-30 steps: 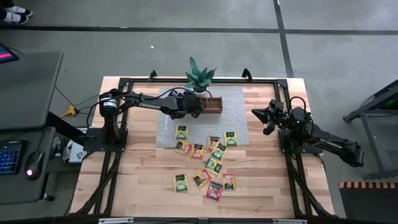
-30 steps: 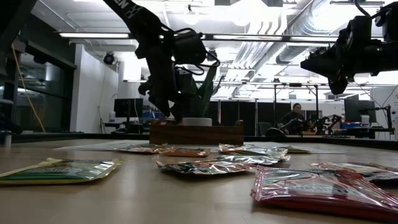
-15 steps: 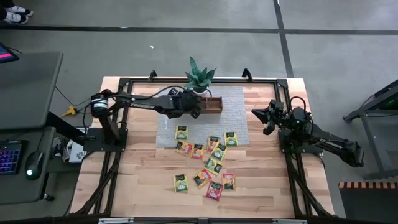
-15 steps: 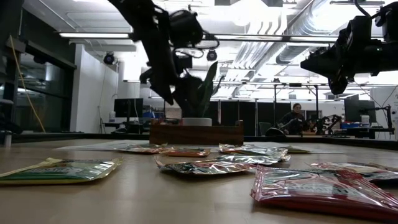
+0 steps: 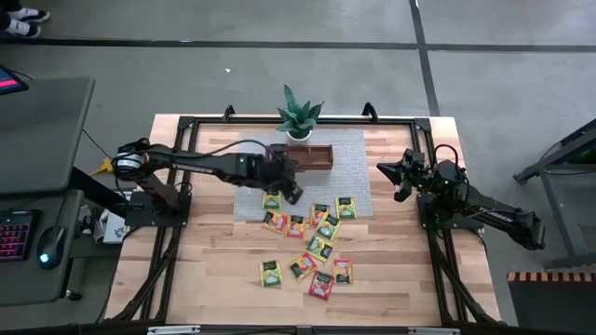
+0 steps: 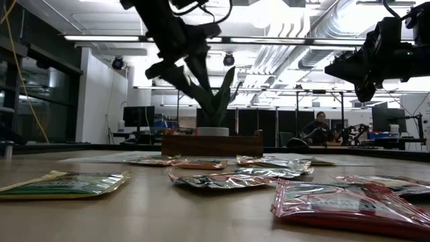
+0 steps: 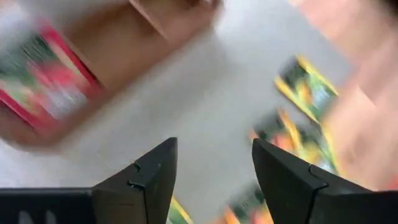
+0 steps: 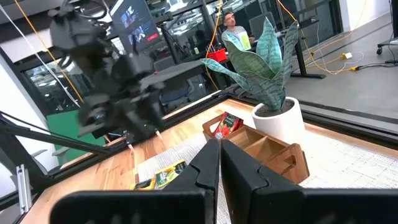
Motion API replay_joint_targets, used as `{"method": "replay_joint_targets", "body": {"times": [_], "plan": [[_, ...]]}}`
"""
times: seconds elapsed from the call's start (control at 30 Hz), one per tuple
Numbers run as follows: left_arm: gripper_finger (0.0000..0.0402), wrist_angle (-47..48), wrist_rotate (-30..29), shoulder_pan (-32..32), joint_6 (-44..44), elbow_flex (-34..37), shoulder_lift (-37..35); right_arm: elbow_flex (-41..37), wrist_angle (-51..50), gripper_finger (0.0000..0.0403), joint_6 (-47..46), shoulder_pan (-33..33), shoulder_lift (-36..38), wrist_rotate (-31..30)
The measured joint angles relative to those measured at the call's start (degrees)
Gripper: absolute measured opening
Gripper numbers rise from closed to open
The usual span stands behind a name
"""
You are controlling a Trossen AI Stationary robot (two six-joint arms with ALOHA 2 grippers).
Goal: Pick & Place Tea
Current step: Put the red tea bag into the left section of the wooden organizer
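Several tea packets [image 5: 312, 237] in red, orange, yellow and green lie flat on the grey mat [image 5: 358, 158] and on the wood in front of it. One red packet [image 8: 227, 124] stands inside the left end of the brown wooden tray [image 5: 315, 156]; it also shows in the left wrist view [image 7: 43, 81]. My left gripper [image 5: 291, 190] hangs open and empty above the mat, just in front of the tray and over a yellow-green packet [image 5: 271, 197]. My right gripper [image 5: 384, 170] is shut and empty, held high at the table's right side.
A spiky green plant in a white pot [image 5: 300, 116] stands right behind the tray. A black frame [image 5: 279, 121] runs round the table's edges. Bare wood lies along the near edge and at the left. People sit in the room beyond the table [image 8: 233, 28].
My left gripper has risen from the tray's left end and swung toward the table's near edge, out over the mat and the nearest packets, tipping and rolling as it went. Its fingers have stayed open. The red packet has stayed in the tray.
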State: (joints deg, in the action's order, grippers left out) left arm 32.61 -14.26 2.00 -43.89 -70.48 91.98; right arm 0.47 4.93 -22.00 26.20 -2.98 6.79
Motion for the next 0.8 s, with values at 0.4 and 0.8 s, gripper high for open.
{"method": "replay_joint_targets", "body": {"times": [0.4,0.8], "plan": [[0.0202,0.0,14.0,-9.0,-13.7,0.0,-0.7,0.0,0.0,0.0012,0.0,0.0,0.0,0.0],[0.0202,-5.9,14.0,-19.9,-24.2,0.0,2.9,0.0,0.0,0.0012,0.0,0.0,0.0,0.0]]}}
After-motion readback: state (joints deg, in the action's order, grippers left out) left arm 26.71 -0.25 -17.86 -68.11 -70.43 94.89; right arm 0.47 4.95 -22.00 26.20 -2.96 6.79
